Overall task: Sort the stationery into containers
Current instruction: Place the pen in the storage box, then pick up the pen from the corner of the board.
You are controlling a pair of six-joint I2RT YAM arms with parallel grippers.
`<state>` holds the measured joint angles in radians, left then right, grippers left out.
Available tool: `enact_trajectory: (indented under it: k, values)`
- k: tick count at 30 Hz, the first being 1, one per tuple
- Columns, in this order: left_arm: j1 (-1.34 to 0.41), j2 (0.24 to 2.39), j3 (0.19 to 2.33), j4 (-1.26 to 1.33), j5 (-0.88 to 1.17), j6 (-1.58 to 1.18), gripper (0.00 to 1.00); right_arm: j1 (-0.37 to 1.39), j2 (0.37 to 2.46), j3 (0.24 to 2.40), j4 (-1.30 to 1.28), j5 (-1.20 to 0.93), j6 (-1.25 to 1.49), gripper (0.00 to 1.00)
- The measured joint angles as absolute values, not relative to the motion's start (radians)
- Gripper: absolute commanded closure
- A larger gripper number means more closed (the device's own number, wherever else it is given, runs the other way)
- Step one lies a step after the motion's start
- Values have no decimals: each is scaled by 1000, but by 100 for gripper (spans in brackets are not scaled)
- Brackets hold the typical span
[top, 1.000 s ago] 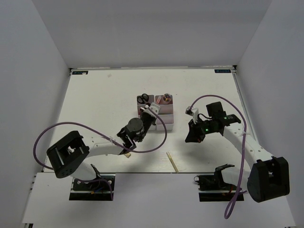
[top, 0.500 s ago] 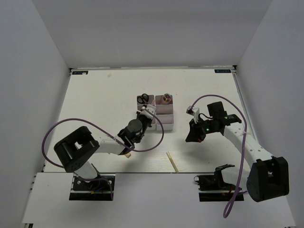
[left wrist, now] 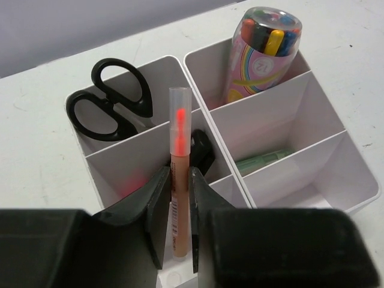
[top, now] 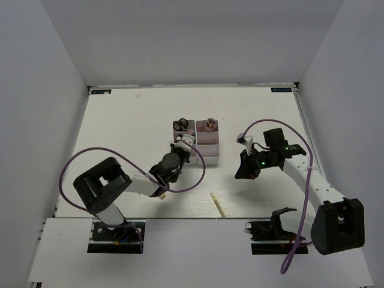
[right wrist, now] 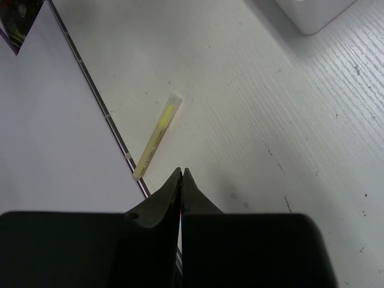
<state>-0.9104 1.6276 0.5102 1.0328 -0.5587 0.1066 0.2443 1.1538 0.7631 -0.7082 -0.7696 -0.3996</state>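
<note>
Left gripper [left wrist: 178, 180], jaws nearly together, pinches an orange-tipped pen [left wrist: 179, 114] over the left column of the bins [left wrist: 264, 129]. Right gripper [right wrist: 182, 174], closed tight and empty, hovers above open table [right wrist: 270, 120] well right of the bins, a yellow pen [right wrist: 157, 137] below it.

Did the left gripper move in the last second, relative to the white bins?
Yes. The left gripper, holding an orange marker, shifted slightly left in the top view, from the centre divider of the bins to their left column.
</note>
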Motion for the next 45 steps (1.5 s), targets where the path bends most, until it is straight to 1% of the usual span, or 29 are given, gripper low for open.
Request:
enact_trajectory:
  k: [1,4,6,13,14,15,16,17,18,19,20,21,22,23,24,25,26,27,29,30,32,34,35,37,38,39,41,44,45]
  values:
    - [-910,1629,510,1033,-560,104,63,243,1154,763,-708,-770,-400,100]
    - [-909,1631,505,1036,-563,94,60,239,1154,763,-708,-775,-400,100]
    - [-907,1631,496,1036,-566,91,56,237,1154,763,-709,-776,-400,100]
    - [-907,1613,469,1031,-568,81,51,234,1154,763,-709,-788,-401,100]
    - [-908,1596,466,1024,-568,81,50,233,1154,763,-709,-789,-401,73]
    - [-910,1578,464,1018,-568,82,49,230,1155,763,-711,-789,-397,59]
    - [-914,1551,463,998,-566,81,50,229,1156,763,-714,-790,-400,51]
    - [-923,1513,462,970,-565,79,55,228,1158,763,-717,-792,-401,47]
    - [-936,1467,462,932,-563,73,78,228,1160,763,-719,-794,-406,50]
    - [-952,1415,463,888,-558,49,93,228,1163,763,-722,-796,-414,58]
    - [-967,1356,474,797,-552,28,100,228,1167,763,-726,-797,-419,72]
    - [-977,1297,493,685,-542,1,100,228,1171,764,-731,-797,-424,96]
    - [-988,1241,530,557,-527,-36,100,229,1176,764,-735,-797,-428,100]
    - [-994,1195,585,421,-503,-90,100,230,1181,764,-739,-799,-424,100]
    - [-997,1166,633,326,-484,-136,95,230,1186,764,-743,-798,-423,100]
    - [-999,1142,690,210,-453,-192,59,230,1190,764,-746,-796,-422,100]
    - [-1003,1132,736,118,-427,-234,39,230,1195,764,-749,-793,-421,100]
    - [-1007,1129,781,30,-402,-297,25,230,1199,765,-751,-788,-420,96]
    - [-1033,1153,854,-142,-366,-427,15,230,1203,765,-753,-776,-414,84]
    - [-1053,1178,881,-211,-355,-490,15,230,1204,765,-753,-768,-404,80]
    - [-1105,1246,921,-347,-340,-616,15,230,1204,766,-749,-742,-384,65]
    - [-1148,1326,949,-478,-332,-754,16,230,1204,769,-746,-711,-364,58]
    - [-1166,1364,962,-542,-334,-822,16,229,1204,772,-741,-698,-353,58]
    - [-1195,1437,1011,-672,-352,-945,24,229,1204,776,-731,-669,-338,58]
    - [-1208,1472,1045,-733,-367,-1000,34,229,1204,778,-728,-658,-327,81]
    - [-1220,1498,1077,-782,-380,-1042,39,229,1203,779,-723,-647,-324,100]
    - [-1249,1558,1172,-900,-409,-1113,44,229,1203,780,-714,-622,-299,100]
    - [-1281,1638,1301,-990,-448,-1219,44,229,1194,780,-696,-561,-261,100]
    - [-1289,1658,1324,-999,-455,-1244,39,229,1189,780,-689,-534,-242,85]
